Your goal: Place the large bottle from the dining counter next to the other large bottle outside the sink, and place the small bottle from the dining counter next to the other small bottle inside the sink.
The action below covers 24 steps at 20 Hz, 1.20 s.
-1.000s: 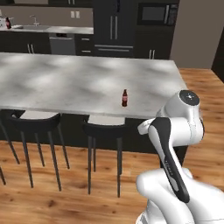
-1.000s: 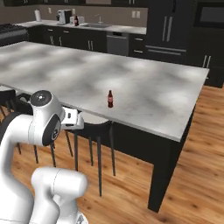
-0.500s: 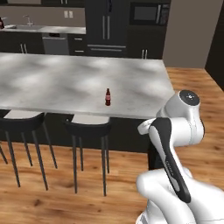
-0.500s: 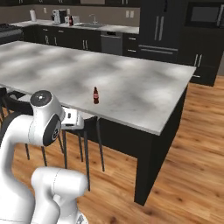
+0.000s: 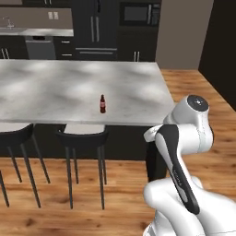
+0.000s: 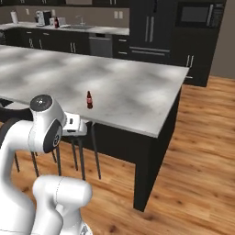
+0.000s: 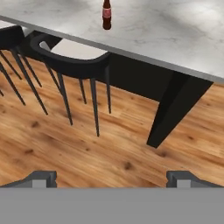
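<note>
The small bottle [image 5: 102, 104] [image 6: 89, 99], tiny and brown with a red label, stands upright near the front edge of the dining counter [image 5: 50, 90] [image 6: 133, 87]. The hand view looks down past that edge, with the small bottle [image 7: 106, 14] at the top and the counter slab [image 7: 175, 30] beside it. My gripper [image 7: 112, 179] is open with nothing between its fingers, held back from the counter and above its height, short of the bottle. Far behind, the sink's faucet [image 6: 81, 19] rises from the pale worktop [image 6: 92, 29]; a dark bottle [image 6: 56, 22] stands to its left, too small to identify.
Black stools [image 5: 84, 136] [image 7: 72, 63] are tucked under the counter's near side, and another stool [image 5: 14, 134] stands further left. The counter's dark end panel [image 6: 153, 156] stands on the wooden floor [image 5: 115, 184]. Dark cabinets, a fridge [image 5: 97, 27] and a microwave [image 6: 198, 14] line the back wall.
The whole picture has slid left in both base views, so the camera has turned to the right. The counter's right end is still in view. The bottle stays put.
</note>
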Tool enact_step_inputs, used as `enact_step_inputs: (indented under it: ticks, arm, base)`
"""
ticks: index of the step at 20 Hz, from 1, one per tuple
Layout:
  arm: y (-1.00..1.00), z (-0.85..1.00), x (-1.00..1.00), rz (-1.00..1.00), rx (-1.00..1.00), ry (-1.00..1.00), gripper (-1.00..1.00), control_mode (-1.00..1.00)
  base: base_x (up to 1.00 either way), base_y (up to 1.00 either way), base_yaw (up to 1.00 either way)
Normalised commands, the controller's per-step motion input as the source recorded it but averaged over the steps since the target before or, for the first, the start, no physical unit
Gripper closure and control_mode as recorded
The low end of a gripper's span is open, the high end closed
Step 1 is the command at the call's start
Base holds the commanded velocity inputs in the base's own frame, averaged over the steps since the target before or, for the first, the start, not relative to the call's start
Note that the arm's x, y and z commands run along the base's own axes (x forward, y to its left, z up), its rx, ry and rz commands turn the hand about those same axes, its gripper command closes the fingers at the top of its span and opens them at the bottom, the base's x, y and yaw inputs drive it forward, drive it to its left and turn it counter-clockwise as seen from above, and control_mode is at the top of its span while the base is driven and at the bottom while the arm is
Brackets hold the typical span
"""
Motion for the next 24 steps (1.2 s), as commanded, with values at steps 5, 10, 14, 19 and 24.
enact_step_inputs:
  ticks: [5, 10, 14, 19, 24]
  arm:
    - [0.0, 0.0, 0.0, 0.0, 0.0, 0.0, -1.0, 1.0]
    - [0.0, 0.0, 0.0, 0.0, 0.0, 0.0, -1.0, 1.0]
    - [0.0, 0.0, 0.0, 0.0, 0.0, 0.0, -1.0, 1.0]
    - [0.0, 0.0, 0.0, 0.0, 0.0, 0.0, -1.0, 1.0]
    - [0.0, 0.0, 0.0, 0.0, 0.0, 0.0, -1.0, 1.0]
  base:
    - [0.04, 0.35, -0.14]
    - [0.15, 0.64, -0.01]
    - [0.15, 0.65, 0.0]
    - [0.3, 0.19, 0.0]
    - [0.56, 0.01, 0.0]
